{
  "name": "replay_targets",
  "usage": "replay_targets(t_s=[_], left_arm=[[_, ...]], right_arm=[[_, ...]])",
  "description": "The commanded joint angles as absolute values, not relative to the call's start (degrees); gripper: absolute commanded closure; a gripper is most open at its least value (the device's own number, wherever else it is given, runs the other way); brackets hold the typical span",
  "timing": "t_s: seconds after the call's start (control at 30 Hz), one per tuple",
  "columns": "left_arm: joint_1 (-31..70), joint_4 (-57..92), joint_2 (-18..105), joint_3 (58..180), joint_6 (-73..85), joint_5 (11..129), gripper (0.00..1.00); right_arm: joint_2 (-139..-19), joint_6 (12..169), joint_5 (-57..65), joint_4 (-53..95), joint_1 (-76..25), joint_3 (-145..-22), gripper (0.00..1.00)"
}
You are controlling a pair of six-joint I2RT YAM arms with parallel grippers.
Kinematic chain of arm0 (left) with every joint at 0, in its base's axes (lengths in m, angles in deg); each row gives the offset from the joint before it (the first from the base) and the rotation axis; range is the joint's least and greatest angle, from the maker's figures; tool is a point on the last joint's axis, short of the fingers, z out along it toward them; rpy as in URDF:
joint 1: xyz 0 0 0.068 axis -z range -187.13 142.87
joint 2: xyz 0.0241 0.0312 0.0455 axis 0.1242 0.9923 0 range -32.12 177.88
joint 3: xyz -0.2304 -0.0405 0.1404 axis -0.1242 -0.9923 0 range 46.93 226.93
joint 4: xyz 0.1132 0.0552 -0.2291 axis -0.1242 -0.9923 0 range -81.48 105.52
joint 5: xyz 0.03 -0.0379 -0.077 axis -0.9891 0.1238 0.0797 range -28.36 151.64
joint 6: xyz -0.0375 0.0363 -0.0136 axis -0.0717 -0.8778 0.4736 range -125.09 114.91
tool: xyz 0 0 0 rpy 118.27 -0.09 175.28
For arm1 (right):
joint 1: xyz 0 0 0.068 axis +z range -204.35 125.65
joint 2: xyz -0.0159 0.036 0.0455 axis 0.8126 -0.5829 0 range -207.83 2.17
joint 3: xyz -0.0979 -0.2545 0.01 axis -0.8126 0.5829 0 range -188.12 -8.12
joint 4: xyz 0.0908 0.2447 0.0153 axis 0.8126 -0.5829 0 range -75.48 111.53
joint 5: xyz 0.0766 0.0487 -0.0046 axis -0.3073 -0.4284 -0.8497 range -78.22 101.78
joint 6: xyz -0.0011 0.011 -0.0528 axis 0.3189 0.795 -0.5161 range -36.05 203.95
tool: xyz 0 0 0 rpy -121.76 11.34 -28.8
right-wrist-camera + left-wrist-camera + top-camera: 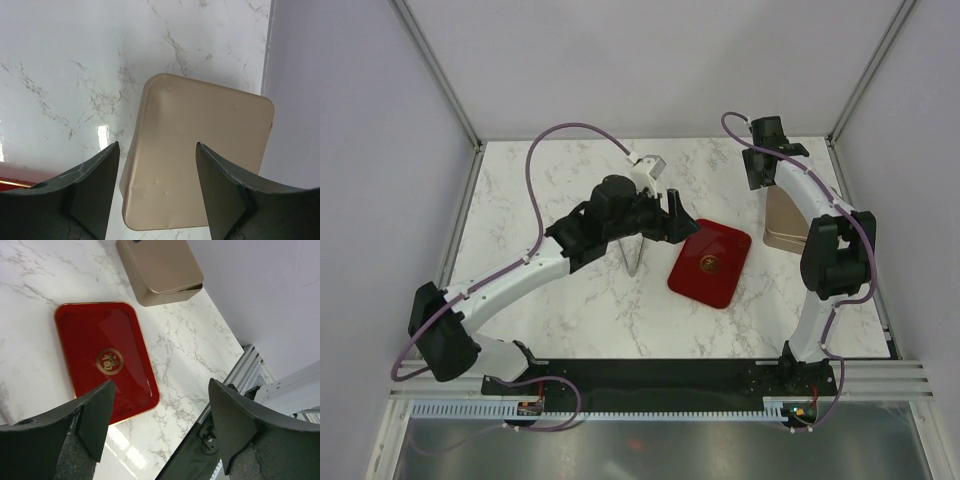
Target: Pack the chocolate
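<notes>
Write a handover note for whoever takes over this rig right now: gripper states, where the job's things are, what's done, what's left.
Left gripper: open, holding nothing, hovering by the glossy red rectangular tray.
Right gripper: open, holding nothing, above the beige rounded rectangular box.
The box sits on the white marble table, to the right of the tray and apart from it.
Chocolate: none visible in any view. The tray shows only its gold emblem. The box looks lidded, so its contents cannot be seen.
Done and left: cannot tell whether packing is finished. Check inside the box before going on.
</notes>
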State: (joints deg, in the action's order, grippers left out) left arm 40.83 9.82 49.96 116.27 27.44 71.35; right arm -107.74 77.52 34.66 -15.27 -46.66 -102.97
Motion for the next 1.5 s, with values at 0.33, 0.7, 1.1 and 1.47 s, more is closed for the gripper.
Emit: replay_targets(t_s=[0.33, 0.7, 1.1, 1.47], left_arm=[[40.8, -0.4, 37.9, 110.7, 14.7, 64.0, 0.14], [40.9, -3.3, 32.9, 110.8, 12.1, 59.7, 0.12], [40.9, -3.1, 29.9, 110.5, 10.5, 56.0, 0.11], [40.9, -3.1, 29.8, 110.4, 10.3, 55.3, 0.11]], right_arm=[[-109.8, 82.6, 35.6, -14.0, -46.9, -98.4, 0.32], [-111.6, 85.4, 37.5, -14.3, -46.9, -98.8, 0.36], [-113.8, 89.3, 40.9, -15.8, -46.9, -99.3, 0.40], [-113.8, 93.6, 40.7, -16.7, -47.6, -99.5, 0.45]])
